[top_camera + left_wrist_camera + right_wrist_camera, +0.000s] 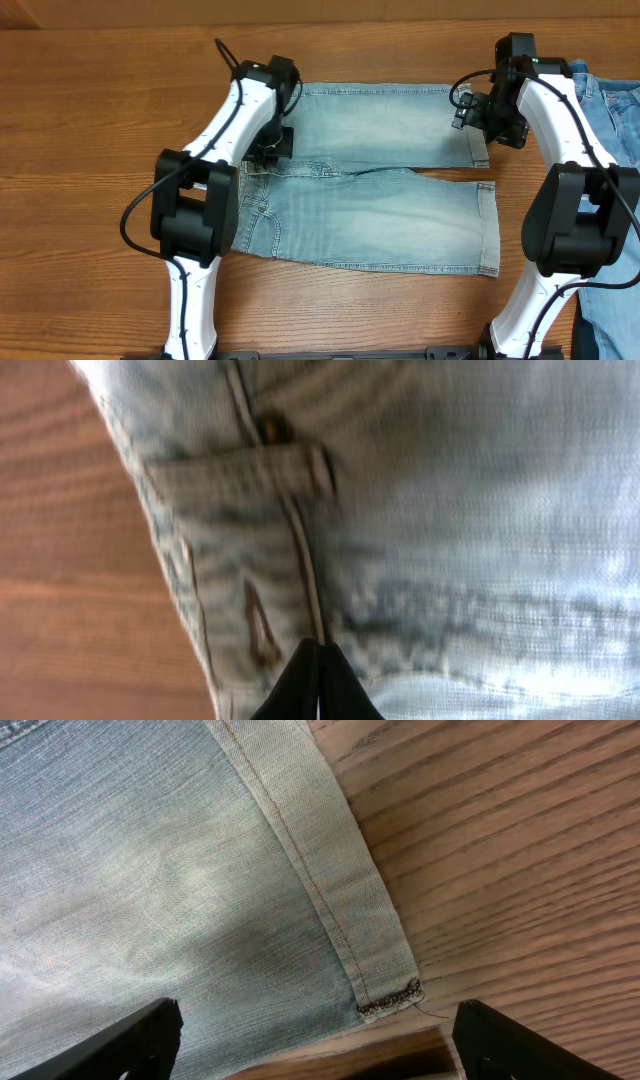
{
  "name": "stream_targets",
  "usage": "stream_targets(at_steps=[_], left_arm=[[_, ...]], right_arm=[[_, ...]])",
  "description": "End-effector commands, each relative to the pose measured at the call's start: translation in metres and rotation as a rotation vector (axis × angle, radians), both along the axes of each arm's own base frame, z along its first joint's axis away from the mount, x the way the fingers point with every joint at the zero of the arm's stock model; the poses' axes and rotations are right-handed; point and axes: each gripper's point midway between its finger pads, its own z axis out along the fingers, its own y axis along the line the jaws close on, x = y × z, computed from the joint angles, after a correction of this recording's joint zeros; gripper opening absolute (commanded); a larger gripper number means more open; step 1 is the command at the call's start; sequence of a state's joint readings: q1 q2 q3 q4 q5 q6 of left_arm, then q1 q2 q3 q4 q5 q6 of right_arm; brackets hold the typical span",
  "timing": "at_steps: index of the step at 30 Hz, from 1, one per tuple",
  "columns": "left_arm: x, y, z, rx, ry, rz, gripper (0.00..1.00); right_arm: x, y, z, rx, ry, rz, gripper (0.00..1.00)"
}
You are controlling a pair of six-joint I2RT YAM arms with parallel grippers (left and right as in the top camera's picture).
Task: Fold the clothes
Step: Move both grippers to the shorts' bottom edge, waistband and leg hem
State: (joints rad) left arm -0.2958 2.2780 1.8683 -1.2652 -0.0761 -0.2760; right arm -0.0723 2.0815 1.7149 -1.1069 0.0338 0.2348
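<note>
shorts: pale denim shorts (380,215) lie spread flat on the wooden table (90,110), waistband towards the left, both legs running to the right, a narrow gap between the legs.
upper leg: its hem (330,890) ends near the right arm; the hem corner is frayed and rests on bare wood.
lower leg: it lies flat, its hem reaching a little further right than the upper one.
left gripper: the left gripper (268,148) sits at the waistband end of the upper half; in the wrist view its black fingers (300,685) are pressed together into a point.
left grip: the fingers seem to pinch the denim where a seam runs into the tips, though the view is blurred.
waistband detail: a belt loop (240,470) and a small rivet (270,428) show just beyond the left fingertips.
right gripper: the right gripper (478,118) hovers over the upper leg's hem, fingers spread wide apart, one over the denim and one past the hem corner.
right edge: darker denim (612,100) lies at the table's right side, apart from the shorts.
</note>
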Motion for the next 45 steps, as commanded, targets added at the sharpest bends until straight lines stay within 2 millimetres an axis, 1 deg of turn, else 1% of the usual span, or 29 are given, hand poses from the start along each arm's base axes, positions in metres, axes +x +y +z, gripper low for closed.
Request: stream_targets(at_steps=[1,3,5,7,9,12,13,14,19,22,25,27,29,31,32,33,34,35,37,38,39,40,41,42,43,44,45], left_arm=[[0.001,0.000,-0.005,-0.058,0.004,-0.037,0.04],[0.004,-0.001,-0.012,-0.064,-0.015,-0.040,0.04],[0.002,0.000,-0.016,-0.059,-0.008,-0.044,0.04],[0.002,0.008,-0.020,-0.018,-0.012,-0.046,0.04],[0.001,0.011,-0.029,-0.007,-0.019,-0.046,0.04],[-0.006,0.022,-0.049,-0.004,-0.011,-0.025,0.04],[-0.008,0.027,-0.053,0.001,-0.007,-0.014,0.04],[-0.008,0.038,-0.056,0.006,-0.004,0.010,0.04],[-0.003,0.097,-0.056,0.008,-0.001,0.160,0.04],[-0.001,0.126,-0.056,0.010,-0.009,0.230,0.04],[-0.001,0.143,-0.056,0.032,-0.014,0.258,0.04],[0.000,0.145,-0.056,0.030,-0.020,0.264,0.04],[0.009,0.141,-0.050,0.015,-0.045,0.262,0.04],[0.022,0.134,-0.035,-0.027,-0.078,0.261,0.04],[0.032,0.130,-0.021,-0.053,-0.109,0.260,0.04],[0.046,0.125,0.002,-0.083,-0.160,0.256,0.08],[0.055,0.121,0.019,-0.105,-0.197,0.254,0.09],[0.064,0.119,0.041,-0.129,-0.245,0.251,0.11],[0.072,0.118,0.083,-0.143,-0.324,0.256,0.12],[0.074,0.120,0.111,-0.137,-0.379,0.253,0.13],[0.075,0.121,0.128,-0.137,-0.412,0.252,0.16],[0.073,0.122,0.154,-0.142,-0.462,0.251,0.26],[0.069,0.122,0.176,-0.147,-0.509,0.248,0.49],[0.066,0.121,0.189,-0.155,-0.536,0.245,0.83],[0.064,0.120,0.198,-0.159,-0.555,0.243,1.00],[0.060,0.120,0.207,-0.161,-0.572,0.241,1.00],[0.055,0.120,0.214,-0.161,-0.578,0.241,1.00]], right_arm=[[0.003,-0.005,0.001,-0.011,-0.009,-0.007,0.91],[0.003,-0.005,0.001,-0.011,-0.010,-0.007,0.91],[0.003,-0.005,0.001,-0.011,-0.009,-0.007,0.91],[0.003,-0.005,0.001,-0.011,-0.009,-0.007,0.91],[0.003,-0.005,0.001,-0.011,-0.009,-0.007,0.91],[0.002,-0.005,0.001,-0.011,-0.005,-0.007,0.91],[0.002,-0.005,0.001,-0.011,-0.005,-0.007,0.91],[0.002,-0.005,0.001,-0.011,-0.005,-0.007,0.92],[0.000,-0.005,0.001,-0.010,0.000,-0.007,0.92],[0.000,-0.005,0.001,-0.010,0.002,-0.007,0.92],[0.000,-0.005,0.001,-0.010,0.000,-0.007,0.92],[0.001,-0.005,0.001,-0.011,-0.003,-0.007,0.92],[0.005,-0.005,0.002,-0.012,-0.019,-0.007,0.92],[0.010,-0.006,0.006,-0.013,-0.039,-0.003,0.92],[0.013,-0.006,0.010,-0.014,-0.050,-0.003,0.92],[0.016,-0.005,0.014,-0.012,-0.061,-0.002,0.92],[0.017,-0.006,0.018,-0.012,-0.067,-0.002,0.92],[0.017,-0.006,0.020,-0.012,-0.066,-0.002,0.92],[0.017,-0.003,0.029,-0.005,-0.063,0.044,0.92],[0.016,-0.003,0.040,-0.006,-0.064,0.050,0.92],[0.017,-0.003,0.049,-0.006,-0.071,0.049,0.92],[0.018,-0.002,0.064,-0.005,-0.084,0.050,0.92],[0.019,-0.001,0.077,-0.002,-0.102,0.052,0.93],[0.020,0.001,0.085,0.013,-0.115,0.056,0.93],[0.020,0.006,0.091,0.040,-0.123,0.062,0.93],[0.019,0.012,0.094,0.072,-0.125,0.070,0.93],[0.013,0.023,0.094,0.133,-0.107,0.083,0.93]])
